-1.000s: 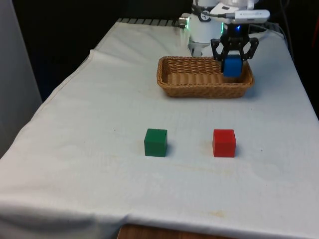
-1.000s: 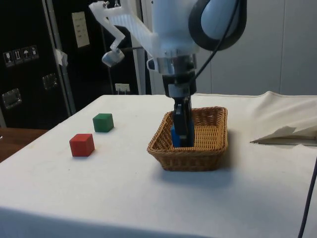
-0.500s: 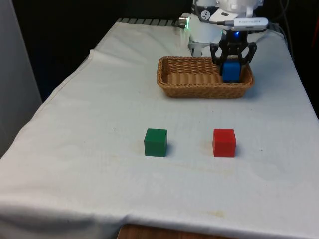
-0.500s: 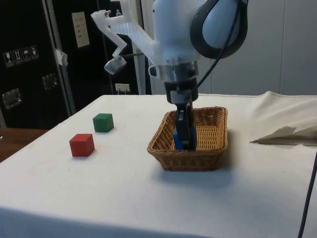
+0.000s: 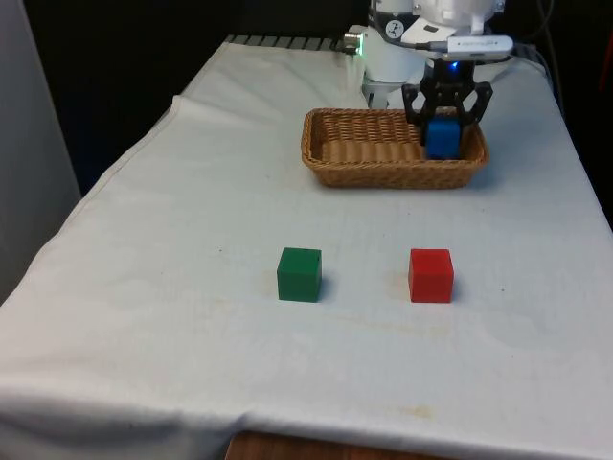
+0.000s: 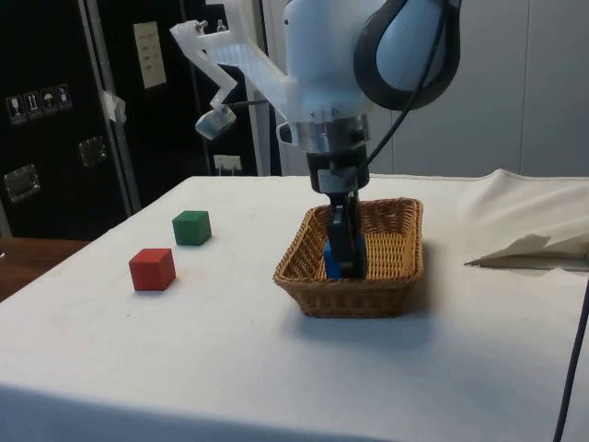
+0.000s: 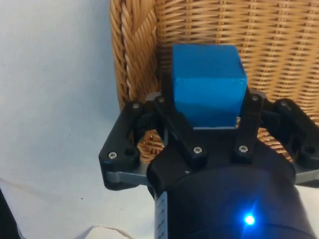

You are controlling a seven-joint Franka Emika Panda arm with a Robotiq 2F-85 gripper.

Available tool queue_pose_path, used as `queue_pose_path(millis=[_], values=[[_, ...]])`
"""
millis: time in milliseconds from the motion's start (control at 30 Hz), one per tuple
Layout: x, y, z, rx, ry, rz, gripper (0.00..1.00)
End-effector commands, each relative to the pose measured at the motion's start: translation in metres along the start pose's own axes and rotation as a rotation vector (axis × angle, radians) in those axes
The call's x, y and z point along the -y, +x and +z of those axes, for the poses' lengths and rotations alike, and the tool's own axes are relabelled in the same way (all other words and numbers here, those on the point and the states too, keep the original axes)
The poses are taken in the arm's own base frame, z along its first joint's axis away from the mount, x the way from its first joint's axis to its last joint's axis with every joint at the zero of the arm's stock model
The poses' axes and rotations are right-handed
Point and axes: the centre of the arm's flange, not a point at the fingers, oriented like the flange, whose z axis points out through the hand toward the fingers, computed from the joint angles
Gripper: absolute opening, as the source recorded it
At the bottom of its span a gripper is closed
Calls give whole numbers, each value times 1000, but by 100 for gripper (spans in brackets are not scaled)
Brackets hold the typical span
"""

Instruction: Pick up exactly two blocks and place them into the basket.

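From the front I saw my gripper (image 5: 443, 129) clamped on the smooth blue cube (image 5: 443, 140), low inside the oblong woven basket (image 5: 383, 165), at the front view's right end. Side on, the wicker wall hid the cube's base. At the wrist, it sat square.

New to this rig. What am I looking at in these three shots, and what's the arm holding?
It is one white robot arm with a black two-finger gripper. One picture looks across the table at the robot, one looks from the table's side, and one comes from a camera on the wrist, looking down past the fingers. On the white cloth lie a green block and a red block, apart from each other. Farther back stands a wicker basket. The gripper is shut on a blue block, held low inside the basket at the end on the front view's right, close to its wall.
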Motion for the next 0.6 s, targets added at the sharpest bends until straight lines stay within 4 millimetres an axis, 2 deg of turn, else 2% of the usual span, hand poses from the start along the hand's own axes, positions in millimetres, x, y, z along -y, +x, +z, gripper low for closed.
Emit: queue_pose_path(millis=[0,167,200,233,533,567], values=[[-1,-1,0,-4,-2,-2,18],[-2,-1,0,-4,-1,-3,65],[-2,-1,0,-4,-1,-2,89],[-1,0,0,0,0,-2,97],[-1,0,0,-1,0,-2,100],[0,0,-7,-5,0,-1,100]])
